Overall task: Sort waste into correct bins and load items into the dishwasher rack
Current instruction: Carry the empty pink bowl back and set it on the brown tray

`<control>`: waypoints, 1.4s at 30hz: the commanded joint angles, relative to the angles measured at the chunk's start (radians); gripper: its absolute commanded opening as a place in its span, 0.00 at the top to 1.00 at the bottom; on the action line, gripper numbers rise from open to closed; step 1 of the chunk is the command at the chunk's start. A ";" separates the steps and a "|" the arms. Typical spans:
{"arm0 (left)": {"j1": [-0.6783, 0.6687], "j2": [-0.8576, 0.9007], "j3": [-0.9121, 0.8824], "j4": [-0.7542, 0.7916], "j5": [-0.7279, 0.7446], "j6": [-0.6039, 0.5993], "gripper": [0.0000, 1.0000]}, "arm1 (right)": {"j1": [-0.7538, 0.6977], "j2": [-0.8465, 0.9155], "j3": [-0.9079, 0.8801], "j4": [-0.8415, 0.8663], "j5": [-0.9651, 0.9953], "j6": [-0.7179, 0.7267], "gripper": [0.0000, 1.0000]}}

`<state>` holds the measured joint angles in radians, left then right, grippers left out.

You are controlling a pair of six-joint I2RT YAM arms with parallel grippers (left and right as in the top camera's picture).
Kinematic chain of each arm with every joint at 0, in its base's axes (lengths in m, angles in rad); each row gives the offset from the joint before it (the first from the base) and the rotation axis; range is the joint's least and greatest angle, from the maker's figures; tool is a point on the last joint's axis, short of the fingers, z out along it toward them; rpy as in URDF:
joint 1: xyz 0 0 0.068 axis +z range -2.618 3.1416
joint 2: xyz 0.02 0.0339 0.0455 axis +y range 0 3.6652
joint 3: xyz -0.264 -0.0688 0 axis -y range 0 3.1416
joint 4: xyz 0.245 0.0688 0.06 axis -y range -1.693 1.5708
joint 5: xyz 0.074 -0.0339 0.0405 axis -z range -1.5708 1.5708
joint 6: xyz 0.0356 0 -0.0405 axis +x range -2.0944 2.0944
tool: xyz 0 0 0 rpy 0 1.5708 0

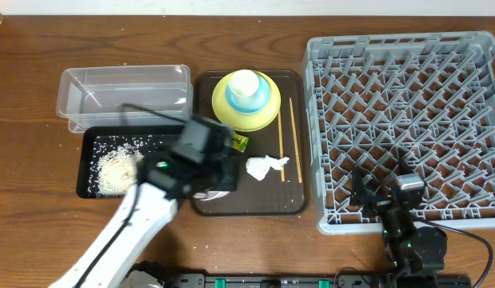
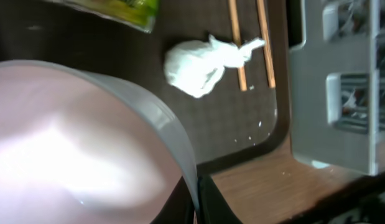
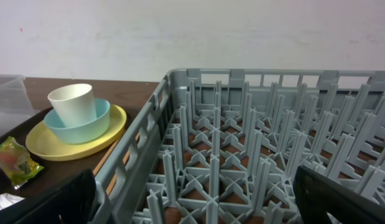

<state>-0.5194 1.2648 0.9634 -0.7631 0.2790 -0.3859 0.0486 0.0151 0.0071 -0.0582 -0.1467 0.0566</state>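
The left gripper (image 2: 197,202) is clenched on the rim of the pink bowl (image 2: 74,143), holding it over the 7 o'clock corner of the brown tray (image 1: 299,172). Rice (image 1: 111,170) lies in the black tray (image 1: 85,152) just at 9 o'clock of the bowl, so the scraps look dealt with, and the step in hand is likely setting this bowl down.

The next move calls for lowering it and setting it on the brown tray.

The right gripper (image 1: 381,182) hangs released and empty over the rack's 6 o'clock edge; the bowl's path should keep away from it.

Still to sort, by the look of it:
- The tissue and the wrapper (image 1: 241,142).
- The plate (image 1: 267,112), blue bowl (image 1: 263,98) and cup (image 1: 245,84), stacked at the tray's 12 o'clock end.

The clear tub (image 1: 123,92) holds nothing that shows.
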 commanded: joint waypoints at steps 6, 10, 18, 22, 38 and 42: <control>-0.096 0.173 -0.008 0.040 -0.159 -0.084 0.94 | -0.009 -0.002 -0.002 -0.003 0.004 -0.009 0.01; -0.095 0.240 -0.008 0.058 -0.161 -0.084 0.94 | -0.009 -0.002 -0.002 -0.003 0.004 -0.009 0.01; -0.095 0.304 -0.008 0.074 -0.160 -0.084 0.83 | -0.009 -0.002 -0.002 0.005 0.008 -0.009 0.01; -0.094 0.295 -0.006 0.079 -0.160 -0.083 0.65 | -0.009 -0.002 -0.002 0.001 0.007 -0.008 0.01; 0.212 -0.050 0.049 0.055 -0.241 -0.034 0.44 | -0.009 0.128 0.327 -0.200 -0.022 0.047 0.01; 0.364 -0.127 0.049 0.054 -0.254 -0.035 0.39 | -0.009 0.368 0.590 -0.370 -0.011 -0.014 0.01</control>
<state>-0.2337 1.1755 0.9916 -0.7036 0.0673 -0.4282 0.0486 0.2451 0.4339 -0.3756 -0.1837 0.0868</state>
